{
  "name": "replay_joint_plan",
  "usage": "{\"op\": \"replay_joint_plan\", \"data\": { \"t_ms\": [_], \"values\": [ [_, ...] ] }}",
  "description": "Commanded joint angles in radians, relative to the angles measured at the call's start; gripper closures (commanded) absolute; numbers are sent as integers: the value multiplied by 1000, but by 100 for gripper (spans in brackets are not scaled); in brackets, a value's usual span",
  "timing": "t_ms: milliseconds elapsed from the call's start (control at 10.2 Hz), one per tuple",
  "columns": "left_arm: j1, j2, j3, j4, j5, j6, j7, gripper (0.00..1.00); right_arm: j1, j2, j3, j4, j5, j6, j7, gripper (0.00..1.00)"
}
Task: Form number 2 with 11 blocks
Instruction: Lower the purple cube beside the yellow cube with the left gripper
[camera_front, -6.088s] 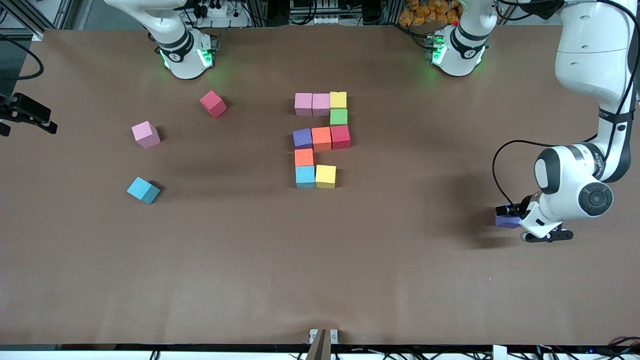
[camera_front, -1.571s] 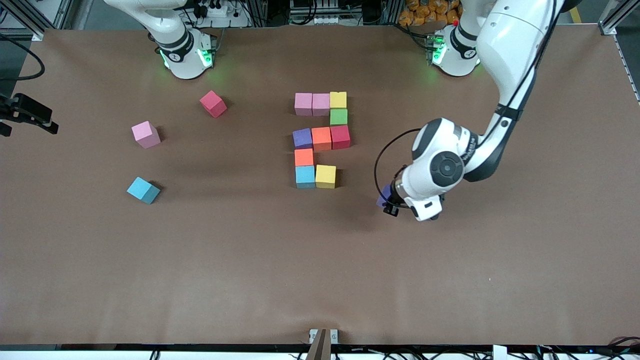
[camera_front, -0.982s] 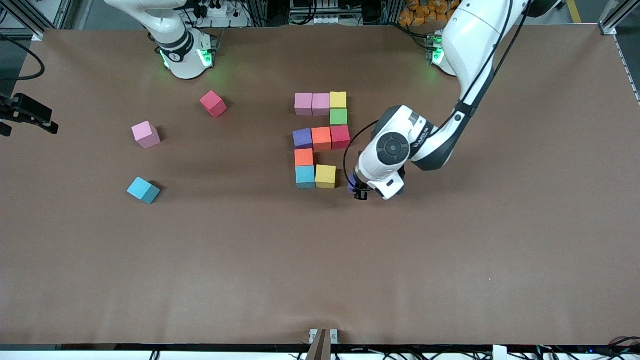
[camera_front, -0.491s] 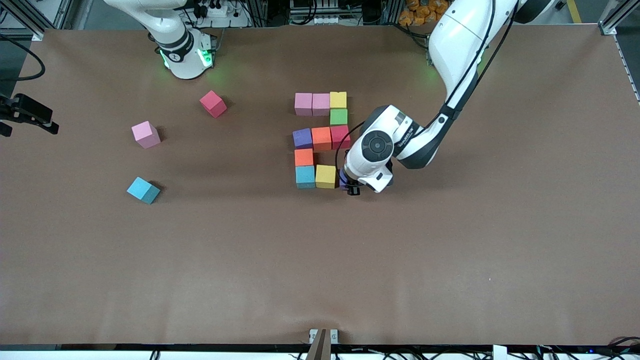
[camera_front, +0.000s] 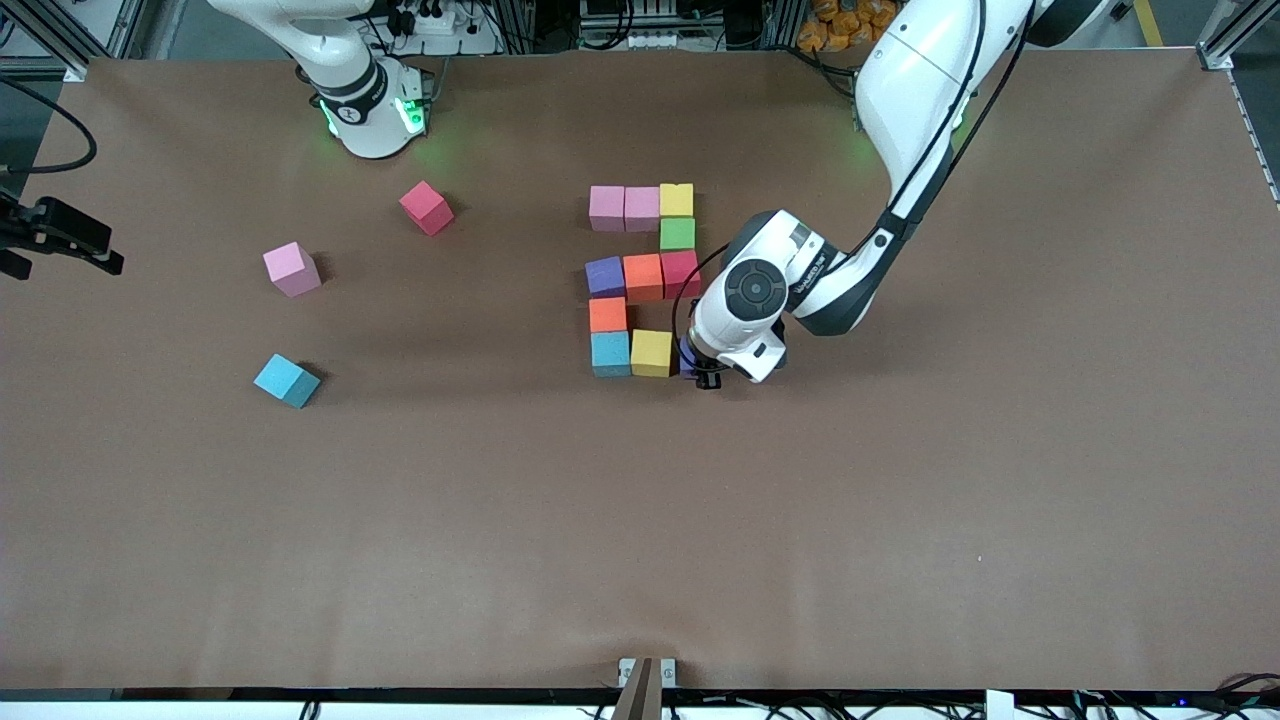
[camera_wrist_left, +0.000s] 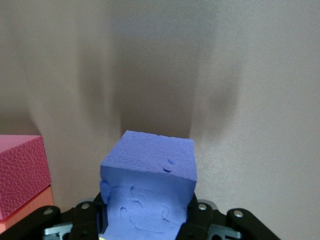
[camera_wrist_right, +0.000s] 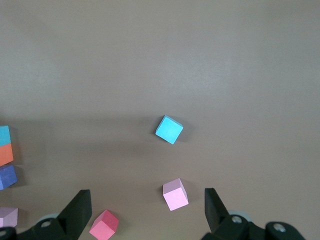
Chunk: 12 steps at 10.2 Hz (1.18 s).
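Note:
The number 2 (camera_front: 643, 277) lies mid-table as mixed-colour blocks: a pink, pink, yellow row, a green block (camera_front: 677, 233), a purple, orange, red row, an orange block (camera_front: 607, 314), then teal and a yellow block (camera_front: 651, 352). My left gripper (camera_front: 703, 374) is shut on a purple block (camera_front: 687, 358) (camera_wrist_left: 147, 172), low and right beside that yellow block, toward the left arm's end. Whether it rests on the table is hidden. My right gripper (camera_wrist_right: 147, 192) hangs open and empty, high over the right arm's end of the table, waiting.
Three loose blocks lie toward the right arm's end: red (camera_front: 426, 207) (camera_wrist_right: 104, 225), pink (camera_front: 292, 269) (camera_wrist_right: 175, 194) and teal (camera_front: 286, 380) (camera_wrist_right: 169, 129). A small metal bracket (camera_front: 645, 673) sits at the table edge nearest the front camera.
My left gripper carried the purple block from the left arm's end of the table to beside the yellow block, barely moving in the last half second. The right arm stayed almost still.

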Motion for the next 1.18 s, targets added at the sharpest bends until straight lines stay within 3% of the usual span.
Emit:
{"op": "replay_joint_plan", "data": {
  "t_ms": [0,1080],
  "values": [
    [-7,-30,6,-27,29,19,-27,59,-7,0,4,6,12,-1,6,0],
    [-12,-39,4,-20,-7,22,21,60,-8,3,4,6,12,-1,6,0]
  ]
}}
